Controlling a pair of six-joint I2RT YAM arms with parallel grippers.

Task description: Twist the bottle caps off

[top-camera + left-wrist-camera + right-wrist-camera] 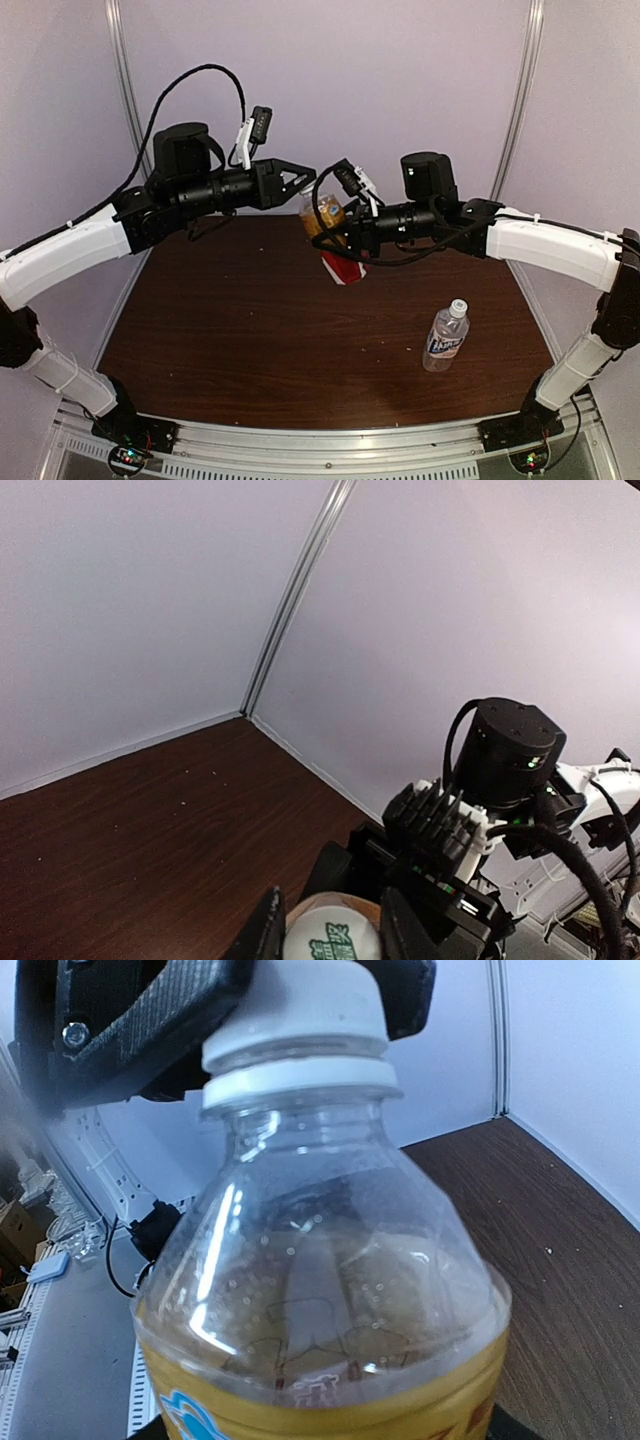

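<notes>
My right gripper (345,238) is part open around the amber-brown bottle (326,216) with the red label and holds it tilted above the back of the table. The bottle fills the right wrist view (320,1290), with its white cap (300,1010) at the top. My left gripper (306,181) is shut on that cap; its black fingers (130,1020) flank it. In the left wrist view the cap (330,936) sits between my fingertips (262,932). The clear bottle (446,338) with the white-and-blue label stands upright on the table at the right, with its white cap (458,305) on, apart from both grippers.
The brown table (250,330) has grey walls behind and at both sides, with metal corner posts (122,60). A metal rail (320,445) runs along the near edge between the arm bases.
</notes>
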